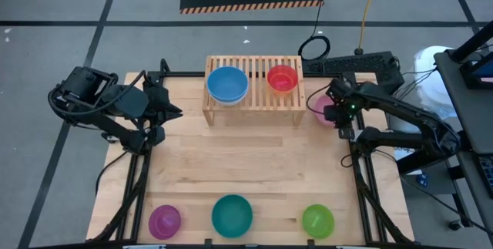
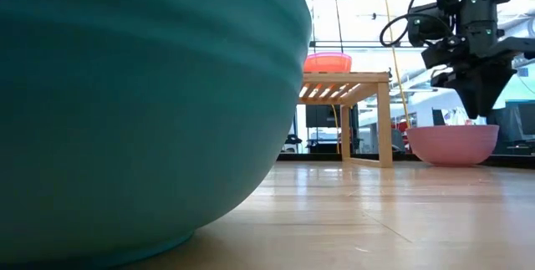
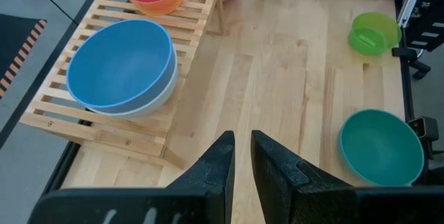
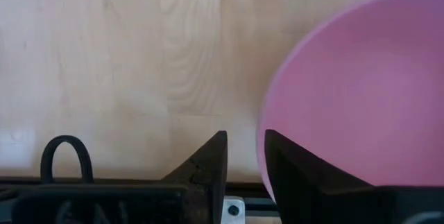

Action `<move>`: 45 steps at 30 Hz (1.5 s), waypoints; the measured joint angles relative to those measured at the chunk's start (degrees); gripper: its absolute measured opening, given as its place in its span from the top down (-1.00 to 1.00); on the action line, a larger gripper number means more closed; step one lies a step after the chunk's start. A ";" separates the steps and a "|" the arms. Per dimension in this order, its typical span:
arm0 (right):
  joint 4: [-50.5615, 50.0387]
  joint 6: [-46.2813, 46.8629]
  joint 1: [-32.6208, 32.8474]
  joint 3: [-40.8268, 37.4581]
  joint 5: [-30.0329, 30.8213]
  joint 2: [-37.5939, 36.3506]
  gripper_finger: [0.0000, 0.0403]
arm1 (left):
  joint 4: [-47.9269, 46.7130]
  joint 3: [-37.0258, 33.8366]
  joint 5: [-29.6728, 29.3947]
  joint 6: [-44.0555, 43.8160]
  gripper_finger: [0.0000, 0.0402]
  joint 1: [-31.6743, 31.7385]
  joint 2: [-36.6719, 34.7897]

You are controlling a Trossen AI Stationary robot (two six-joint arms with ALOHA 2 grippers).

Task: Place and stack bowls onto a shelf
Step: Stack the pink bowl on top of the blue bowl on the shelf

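Progress is partial, we judge: shelf (image 1: 254, 99) carries blue bowl (image 1: 227, 84) and red bowl (image 1: 282, 78); right end effector (image 1: 337, 115), released, hovers above pink bowl (image 2: 452, 144); purple bowl (image 1: 165, 220), teal bowl (image 1: 232, 215) and green bowl (image 1: 317, 220) wait on tabletop (image 1: 246, 164).

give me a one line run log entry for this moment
right gripper open above pink bowl beside shelf | left gripper idle, empty | shelf: blue bowl, red bowl

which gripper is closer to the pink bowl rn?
Right. The right gripper hangs just above the pink bowl, at its rim, beside the shelf, jaws open and empty. The left gripper waits across the table, on the shelf's other side.
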 joint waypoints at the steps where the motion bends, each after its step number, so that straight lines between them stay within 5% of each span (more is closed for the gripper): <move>1: 0.07 -0.01 0.37 -0.22 -0.01 0.00 0.56 | 0.00 0.01 0.02 0.00 0.72 -0.01 0.00; 13: 8.44 1.44 2.47 -5.41 0.07 0.02 0.56 | -0.02 0.01 0.07 -0.11 0.72 0.00 0.00; 22: 12.00 1.29 2.47 -7.45 10.03 0.02 0.56 | -0.02 0.01 0.07 -0.11 0.72 0.01 0.00; 45: 15.11 -3.17 2.41 -7.43 15.08 0.02 0.56 | 0.01 0.01 0.07 -0.79 0.72 0.00 0.00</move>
